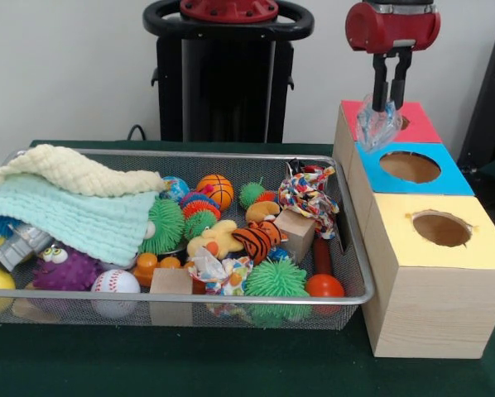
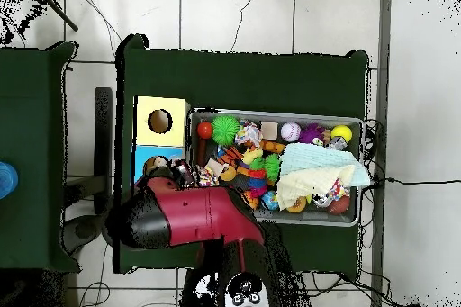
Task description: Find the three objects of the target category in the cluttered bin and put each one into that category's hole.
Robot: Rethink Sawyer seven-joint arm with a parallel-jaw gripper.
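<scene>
My gripper (image 1: 391, 104) hangs at the upper right, shut on a clear crinkly plastic piece (image 1: 377, 126). The piece dangles over the seam between the red box (image 1: 420, 126) and the blue box (image 1: 401, 184), just left of the red box's hole and behind the blue hole (image 1: 410, 167). A yellow box (image 1: 471, 248) with its own hole (image 1: 441, 228) stands nearest. The wire bin (image 1: 231, 155) to the left is full of toys. In the overhead view the red arm (image 2: 185, 213) hides the gripper and the red box; the yellow box (image 2: 162, 121) and blue box (image 2: 144, 159) show.
A mint blanket (image 1: 74, 217) and a yellow cloth (image 1: 78, 169) cover the bin's left half. Among the toys are a basketball (image 1: 217, 190), a tiger (image 1: 256, 240), a wooden block (image 1: 295, 234), green spiky balls (image 1: 276, 279), a baseball (image 1: 115, 285) and a red ball (image 1: 324, 287).
</scene>
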